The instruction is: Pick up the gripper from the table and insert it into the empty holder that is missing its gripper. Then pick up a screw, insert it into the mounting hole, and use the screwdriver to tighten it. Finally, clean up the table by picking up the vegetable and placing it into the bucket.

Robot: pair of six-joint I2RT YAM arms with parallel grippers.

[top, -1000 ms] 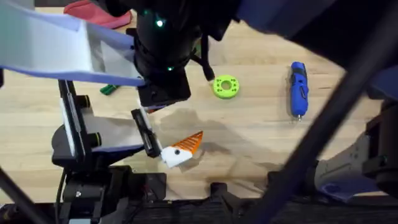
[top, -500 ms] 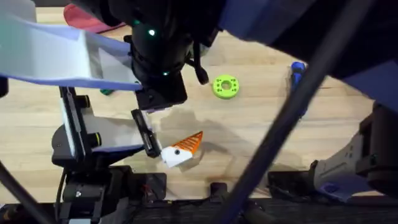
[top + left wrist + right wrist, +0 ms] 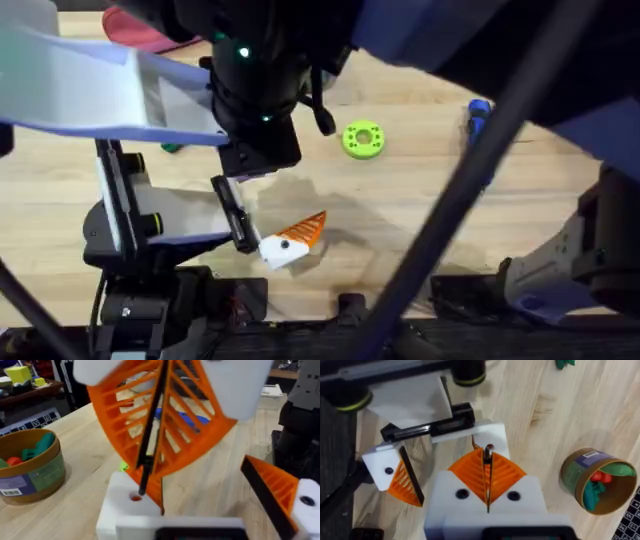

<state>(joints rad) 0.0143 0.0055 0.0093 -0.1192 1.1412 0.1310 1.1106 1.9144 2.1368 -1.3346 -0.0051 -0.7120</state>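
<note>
Wood surface (image 3: 400, 215), both arms crowded over its near edge. Holder (image 3: 470, 435) is the white finger of the left pincer (image 3: 290, 242) with an orange tip set in it, just above the surface; that pincer is released, nothing between its fingers. Right pincer (image 3: 487, 467) is clenched on a thin dark rod (image 3: 150, 435), rod tip at the holder's hole. Right arm's blurred bulk partly hides the screwdriver (image 3: 478, 115). Green ring (image 3: 362, 139) lies nearby, vegetable (image 3: 172, 145) farther off. Bucket (image 3: 597, 480) is upright with red and green toys inside.
</note>
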